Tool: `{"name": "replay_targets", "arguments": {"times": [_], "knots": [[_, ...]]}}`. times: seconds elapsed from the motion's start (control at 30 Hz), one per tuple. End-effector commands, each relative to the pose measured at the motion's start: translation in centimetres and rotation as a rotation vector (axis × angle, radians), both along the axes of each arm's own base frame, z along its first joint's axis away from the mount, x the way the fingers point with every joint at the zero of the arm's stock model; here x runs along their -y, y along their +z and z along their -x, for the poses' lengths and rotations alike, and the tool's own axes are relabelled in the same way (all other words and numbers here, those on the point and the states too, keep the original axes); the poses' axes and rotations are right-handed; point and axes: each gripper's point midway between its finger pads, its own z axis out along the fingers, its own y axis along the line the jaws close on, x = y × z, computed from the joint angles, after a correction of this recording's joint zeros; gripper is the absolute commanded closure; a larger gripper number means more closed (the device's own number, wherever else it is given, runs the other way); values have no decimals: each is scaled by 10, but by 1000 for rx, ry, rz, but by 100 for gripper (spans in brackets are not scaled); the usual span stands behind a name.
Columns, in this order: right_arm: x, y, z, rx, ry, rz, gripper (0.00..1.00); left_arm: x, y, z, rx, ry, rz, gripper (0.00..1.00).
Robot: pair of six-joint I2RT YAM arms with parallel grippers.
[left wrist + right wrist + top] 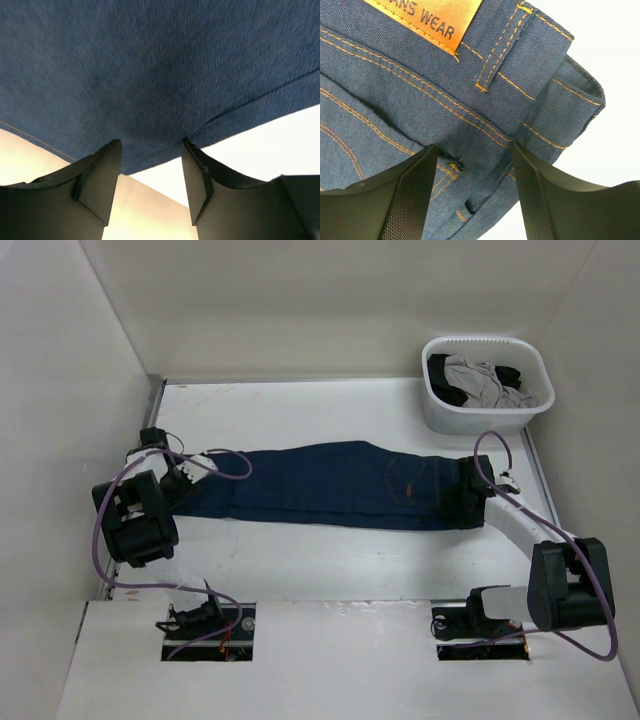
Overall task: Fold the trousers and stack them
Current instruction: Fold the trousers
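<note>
While the long dark navy denim trousers [330, 485] lie stretched flat across the middle of the white table [330, 560], legs toward the left and waist toward the right, each arm reaches one end of them. The left gripper [188, 476] sits at the leg end; in its wrist view its two black fingers [100, 180] stand apart, the cloth's edge just past their tips and bare table showing in the gap. The right gripper [463, 495] is at the waistband; its fingers [412, 195] are also spread, over orange stitching, a belt loop [502, 50] and a tan leather patch [427, 17]. Neither pair pinches the denim. A white plastic basket [440, 420] at the far right corner holds a grey garment [480, 380] and a black garment [510, 373].
</note>
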Motion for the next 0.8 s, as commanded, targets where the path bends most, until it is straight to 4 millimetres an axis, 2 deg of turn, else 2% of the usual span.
{"name": "replay_targets", "arguments": {"times": [0.0,0.07,0.13,0.2,0.33,0.57,0.63,0.77], "knots": [[5,9,-9,51,-13,14,34,0,5,-12,43,14,-10,51],[5,9,-10,52,-13,15,35,-5,7,-17,50,48,-5,62],[8,8,-11,49,-22,27,38,-9,10,-21,65,74,-4,82],[8,10,-14,57,-26,29,45,-11,11,-21,70,78,-5,89],[6,18,-23,91,-21,25,58,-10,12,-18,75,70,-10,96],[6,4,-19,43,-17,32,60,-14,18,-25,127,94,-9,100],[6,-1,-16,26,-15,34,70,-18,20,-27,146,104,-15,100],[7,-4,-11,16,-8,41,100,-22,17,-28,166,115,-23,100]]}}
